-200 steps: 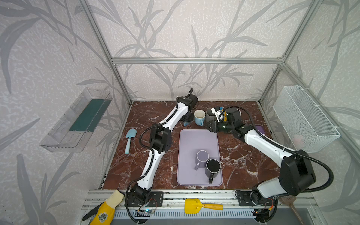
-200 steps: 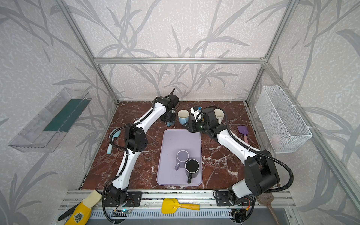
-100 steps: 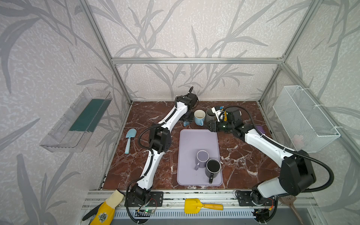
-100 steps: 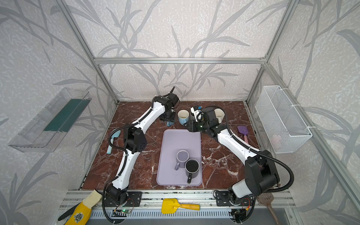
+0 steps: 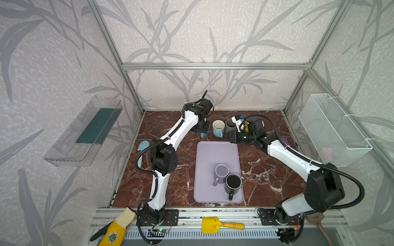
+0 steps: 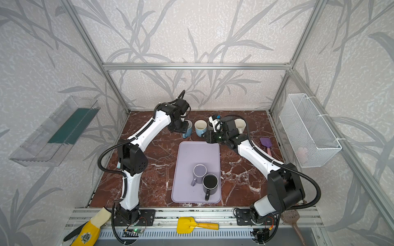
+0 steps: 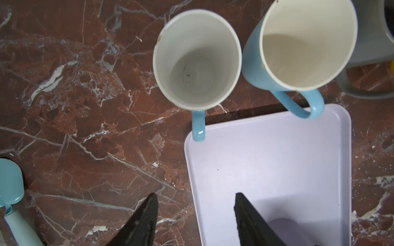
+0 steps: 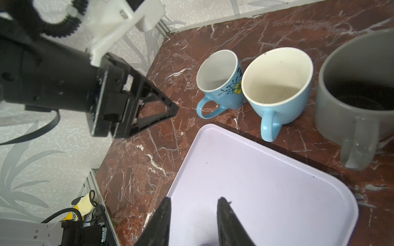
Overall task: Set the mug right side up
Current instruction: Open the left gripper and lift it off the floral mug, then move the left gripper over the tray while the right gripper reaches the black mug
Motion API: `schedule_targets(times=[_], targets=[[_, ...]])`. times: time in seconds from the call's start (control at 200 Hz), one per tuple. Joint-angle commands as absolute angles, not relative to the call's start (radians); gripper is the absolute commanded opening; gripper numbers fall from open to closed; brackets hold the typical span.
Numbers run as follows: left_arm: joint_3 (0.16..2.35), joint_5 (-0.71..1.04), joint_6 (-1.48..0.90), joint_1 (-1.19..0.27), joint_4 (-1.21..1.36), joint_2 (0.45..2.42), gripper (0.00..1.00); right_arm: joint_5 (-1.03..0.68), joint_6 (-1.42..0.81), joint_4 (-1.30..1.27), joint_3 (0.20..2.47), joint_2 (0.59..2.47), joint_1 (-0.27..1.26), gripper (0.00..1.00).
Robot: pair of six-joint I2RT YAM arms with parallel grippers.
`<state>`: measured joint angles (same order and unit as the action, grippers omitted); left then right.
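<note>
Blue floral mug [image 8: 221,89] stands upright just beyond the left fingers [image 7: 145,217], spread and empty; right fingers [image 8: 160,223], slightly apart, hang empty over the lavender tray [image 8: 266,181].

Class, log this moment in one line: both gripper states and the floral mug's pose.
left gripper: open, empty | right gripper: open, empty | floral mug: upright, not held
</note>
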<state>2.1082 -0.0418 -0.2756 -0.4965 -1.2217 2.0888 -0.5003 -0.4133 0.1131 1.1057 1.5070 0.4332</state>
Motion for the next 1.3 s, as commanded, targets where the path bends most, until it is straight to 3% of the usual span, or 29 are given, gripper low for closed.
schedule_targets(times=[0.0,0.4,1.005,1.295], targets=[[2.017,-0.006,-0.249,-0.507,-1.204,1.990,0.60,-0.488,-0.396,0.133,1.149,1.528,0.428,0.37],[1.703,0.039,-0.286,-0.546,-1.135,1.750,0.60,-0.491,-0.403,0.140,1.202,1.586,0.427,0.37],[1.469,0.105,-0.312,-0.677,-1.082,1.657,0.58,-0.500,-0.417,0.140,1.221,1.614,0.427,0.37],[1.339,0.150,-0.319,-0.687,-0.994,1.600,0.57,-0.351,-0.352,0.430,1.182,1.508,0.471,0.38]])
